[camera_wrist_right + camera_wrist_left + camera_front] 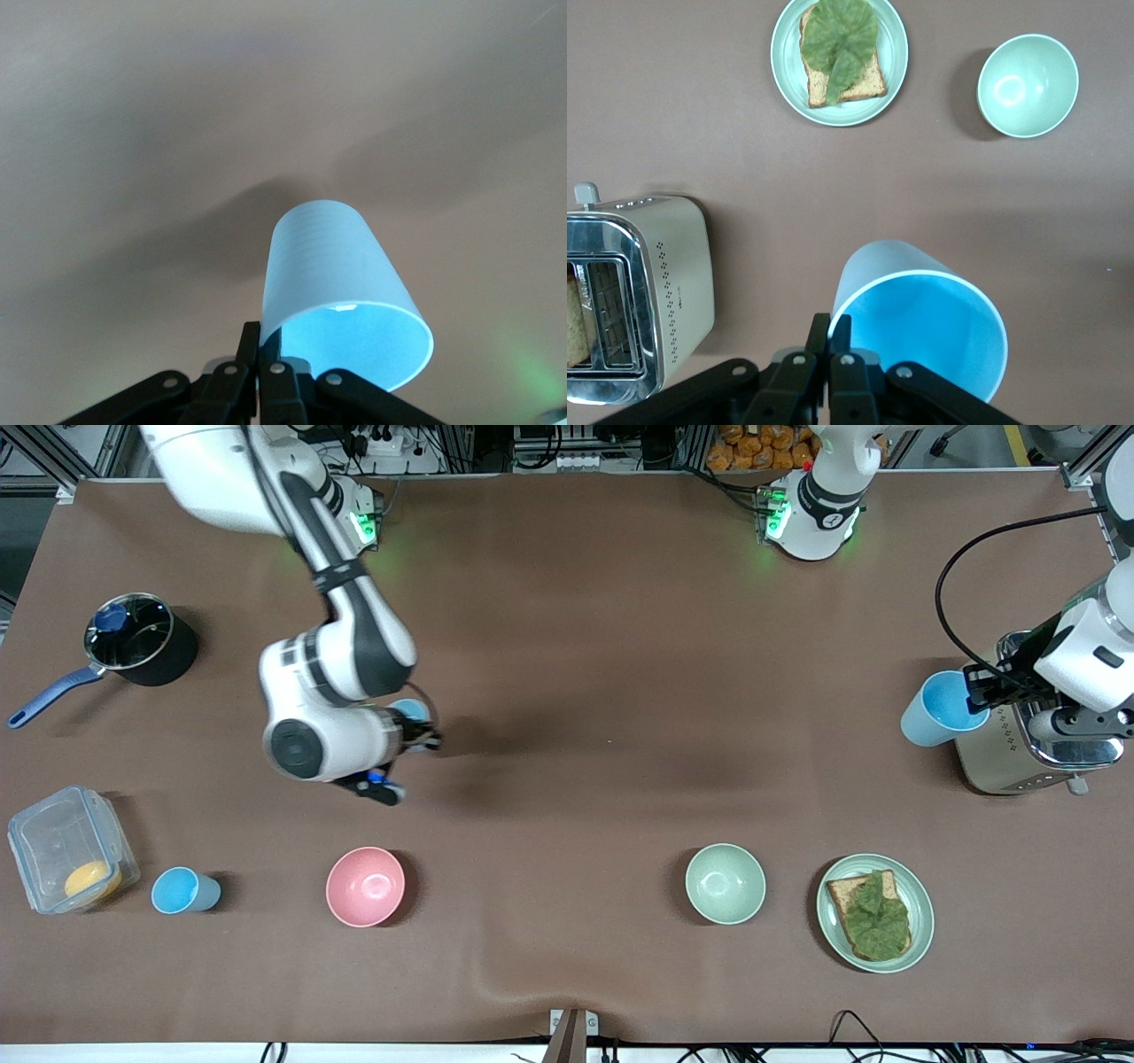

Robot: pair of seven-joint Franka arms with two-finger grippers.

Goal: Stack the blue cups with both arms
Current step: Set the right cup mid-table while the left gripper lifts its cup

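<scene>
Across a brown table [567,646], three blue cups, two bowls, one plate, one toaster, one saucepan and one clear box. Landmark for every place below: pink bowl [365,886], near the front camera, toward the right arm's end. In the air, right gripper [423,735], fingers [251,347] pinched on the rim of one blue cup [341,288], tilted, mouth toward the wrist camera, over bare tabletop farther from the front camera than the pink bowl. Well away toward the left arm's end, left gripper [974,691], fingers [819,335] clamped on the rim of a second blue cup [941,708], also tilted, held up just beside a silver toaster [1019,753]. Third blue cup [183,890] upright on the table, beside the pink bowl toward the right arm's end, untouched, and just beside a clear lidded box [66,849] with something orange inside. Farther from the front camera than that box, a black saucepan [137,642] with a blue handle. Toward the left arm's end from the pink bowl, in the same row, a pale green bowl [725,883], then a green plate [917,948] carrying one slice of toast [873,912] with a green leaf on it. No cup stacked in another yet.
</scene>
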